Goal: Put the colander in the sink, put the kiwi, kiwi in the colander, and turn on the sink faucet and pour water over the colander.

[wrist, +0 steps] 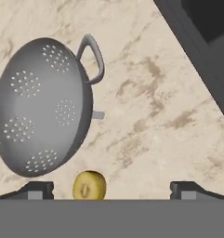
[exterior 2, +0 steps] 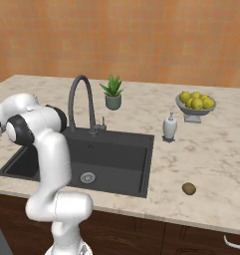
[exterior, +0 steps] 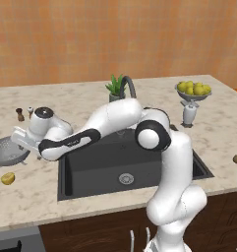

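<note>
Gripper (wrist: 111,189): hung over the counter left of the sink, fingers set wide apart w/ nothing between them; both tips showed at the bottom of the hand view.
Yellow kiwi (exterior: 8,178): on the counter nr the front edge, just in front of the colander, apart from it. In the hand view it (wrist: 89,185) sat just inside one fingertip, not gripped.
Colander (exterior: 8,151): upright on the counter left of the sink, not yet moved in; the hand was just above and beside its right rim. Hand view showed bowl (wrist: 41,106) w/ a loop handle away from the fingertips.
Colander handling: prob. light, stiff thin metal, smooth and a bit slippery. Rim or loop handle looked the best hold; the round bowl wall would likely slide out of a 2-finger pinch.
Sink (exterior: 95,165): dark basin, drain in the floor, nothing in it, no water running.
Brown kiwi (exterior 2: 189,188): on the counter right of the sink, nr the front edge, well apart from the arm.
Kiwi handling: small, oval, prob. soft-ish, could roll; grip across the short side, gently.
Faucet (exterior 2: 81,102): behind the sink, arched spout over the basin, lever looked untouched.
Far counter: soap bottle (exterior 2: 170,126), plant pot (exterior 2: 112,93), bowl of lemons (exterior 2: 195,104).
</note>
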You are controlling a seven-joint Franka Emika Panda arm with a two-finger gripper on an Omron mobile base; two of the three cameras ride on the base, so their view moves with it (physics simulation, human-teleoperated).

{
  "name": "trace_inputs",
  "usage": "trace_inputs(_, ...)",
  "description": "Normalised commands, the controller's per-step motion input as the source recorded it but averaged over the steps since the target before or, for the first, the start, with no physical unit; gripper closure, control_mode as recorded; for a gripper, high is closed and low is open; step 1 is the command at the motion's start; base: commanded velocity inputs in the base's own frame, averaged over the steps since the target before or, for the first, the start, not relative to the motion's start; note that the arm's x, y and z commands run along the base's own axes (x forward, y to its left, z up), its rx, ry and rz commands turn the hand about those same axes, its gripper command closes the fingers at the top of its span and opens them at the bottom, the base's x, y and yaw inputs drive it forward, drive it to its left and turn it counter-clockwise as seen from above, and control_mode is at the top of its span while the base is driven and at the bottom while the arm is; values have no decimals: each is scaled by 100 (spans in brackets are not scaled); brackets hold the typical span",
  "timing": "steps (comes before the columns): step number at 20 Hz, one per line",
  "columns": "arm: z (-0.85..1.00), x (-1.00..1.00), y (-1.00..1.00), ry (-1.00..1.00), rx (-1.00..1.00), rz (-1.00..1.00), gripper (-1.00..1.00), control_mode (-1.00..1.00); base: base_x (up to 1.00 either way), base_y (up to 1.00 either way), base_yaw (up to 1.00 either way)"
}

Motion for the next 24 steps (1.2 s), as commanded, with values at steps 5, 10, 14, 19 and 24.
trace_inputs(5,-10,28,14,5,-3,-11,-100,-100,0,0,0)
trace_inputs(10,-28,39,4,5,-4,-11,-100,-100,0,0,0)
trace_inputs(14,-29,41,0,6,-2,-8,-100,-100,0,0,0)
trace_inputs(19,-20,47,14,8,0,-2,-100,-100,0,0,0)
trace_inputs(24,-21,37,19,8,0,0,-100,-100,0,0,0)
